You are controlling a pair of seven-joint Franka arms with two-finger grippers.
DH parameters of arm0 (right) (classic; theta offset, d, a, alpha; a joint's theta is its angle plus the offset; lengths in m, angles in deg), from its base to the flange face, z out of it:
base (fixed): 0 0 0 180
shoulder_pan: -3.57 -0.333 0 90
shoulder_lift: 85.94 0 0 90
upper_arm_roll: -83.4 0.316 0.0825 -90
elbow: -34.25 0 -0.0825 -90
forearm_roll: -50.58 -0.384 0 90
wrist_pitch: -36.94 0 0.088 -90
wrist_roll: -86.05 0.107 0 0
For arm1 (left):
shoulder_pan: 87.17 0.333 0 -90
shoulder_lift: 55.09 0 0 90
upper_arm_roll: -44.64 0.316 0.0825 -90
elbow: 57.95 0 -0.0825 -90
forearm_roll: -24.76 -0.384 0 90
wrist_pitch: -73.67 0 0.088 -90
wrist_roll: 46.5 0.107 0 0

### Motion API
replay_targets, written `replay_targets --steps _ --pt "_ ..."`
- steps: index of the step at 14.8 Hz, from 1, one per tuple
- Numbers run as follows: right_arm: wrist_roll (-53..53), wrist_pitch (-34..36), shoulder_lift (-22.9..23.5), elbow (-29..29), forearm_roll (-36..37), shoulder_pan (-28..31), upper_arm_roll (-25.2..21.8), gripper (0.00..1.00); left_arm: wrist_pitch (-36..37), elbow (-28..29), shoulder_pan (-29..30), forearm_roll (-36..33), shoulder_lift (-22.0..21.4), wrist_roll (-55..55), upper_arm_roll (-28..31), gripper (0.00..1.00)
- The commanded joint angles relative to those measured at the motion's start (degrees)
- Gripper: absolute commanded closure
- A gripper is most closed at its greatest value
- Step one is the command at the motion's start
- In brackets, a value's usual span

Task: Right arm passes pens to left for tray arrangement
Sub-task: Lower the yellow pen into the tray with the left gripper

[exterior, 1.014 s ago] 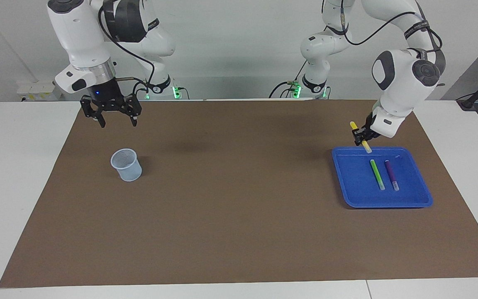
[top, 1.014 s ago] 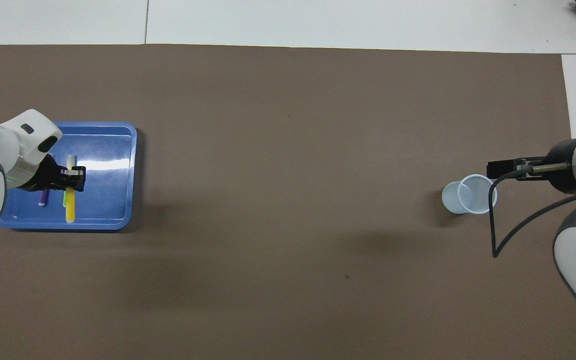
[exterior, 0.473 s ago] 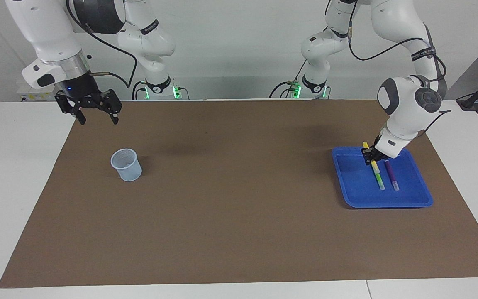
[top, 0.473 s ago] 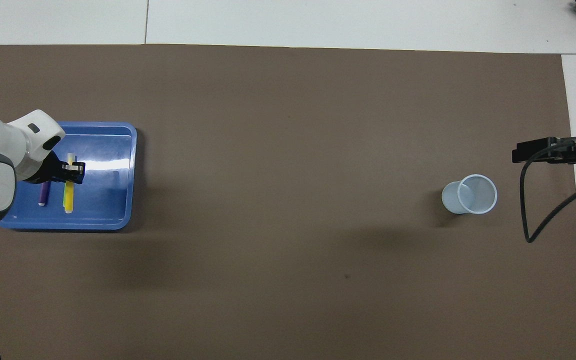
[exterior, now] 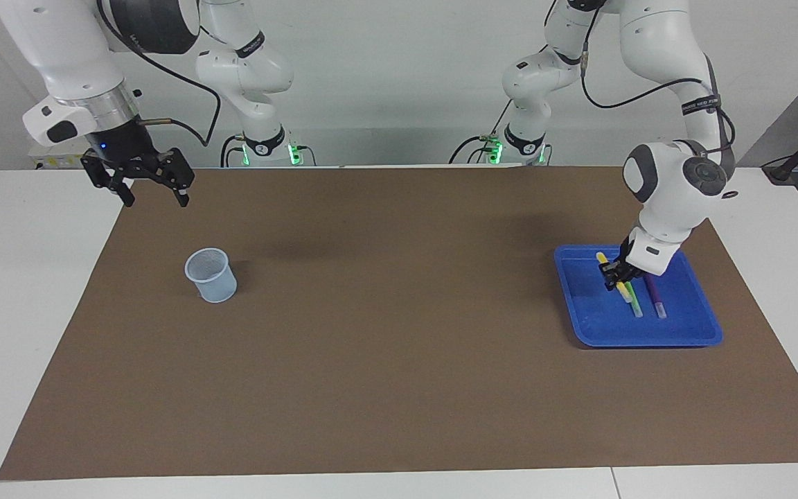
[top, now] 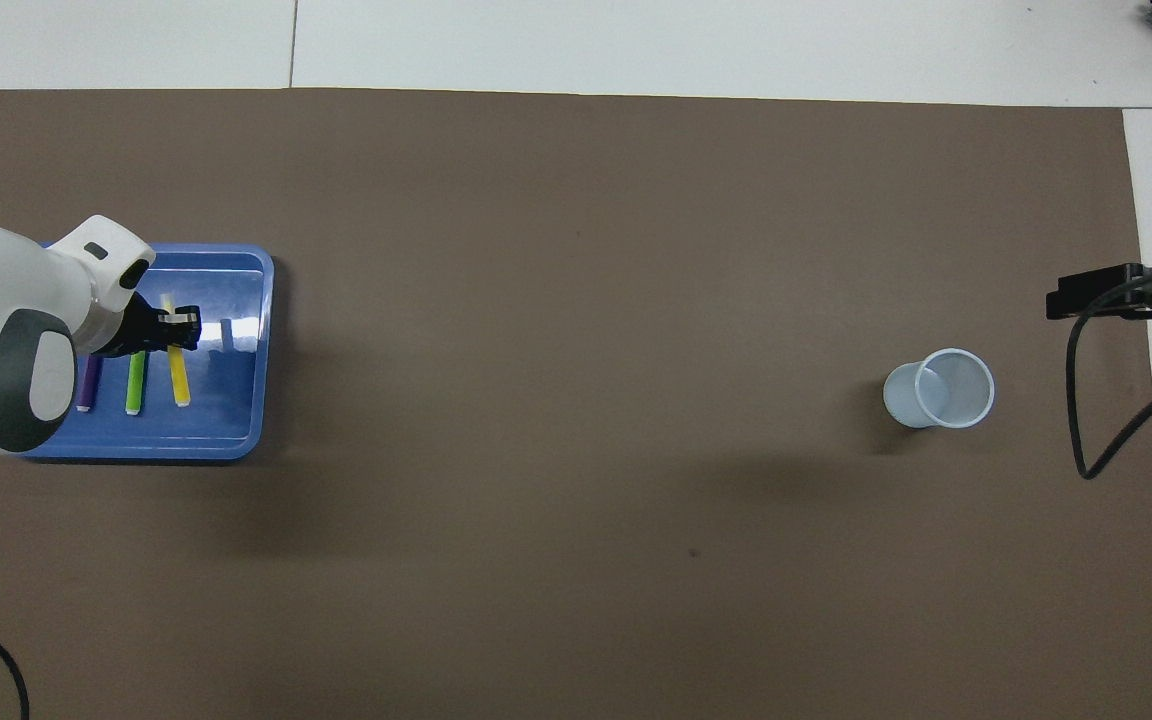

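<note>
The blue tray (exterior: pixel 589 322) (top: pixel 228 425) lies toward the left arm's end of the table. In it, side by side, are the purple pen (exterior: pixel 655 296) (top: pixel 88 385) and the green pen (exterior: pixel 634 303) (top: pixel 135 385). My left gripper (exterior: pixel 614 279) (top: pixel 176 330) is low inside the tray, shut on the yellow pen (exterior: pixel 602 258) (top: pixel 178 380). That pen tilts, its lower end down beside the green pen. My right gripper (exterior: pixel 156 201) hangs open and holds nothing, over the mat's corner at the right arm's end.
A small translucent pale-blue cup (exterior: pixel 211 275) (top: pixel 939 390) stands upright on the brown mat (exterior: pixel 385 333), toward the right arm's end. White table surface borders the mat on all sides but the arms' side.
The left gripper has come down into the tray with the yellow pen, beside the green pen. The right gripper has drawn away from above the cup toward the mat's corner.
</note>
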Motion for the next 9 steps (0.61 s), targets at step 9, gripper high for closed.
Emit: replay_targets --steps 9 --pt "-1.4 2.38 1.81 -3.3 0.23 -3.41 -4.65 0.0 -2.21 1.62 -1.6 -1.09 1.46 -1.0 0.36 1.0"
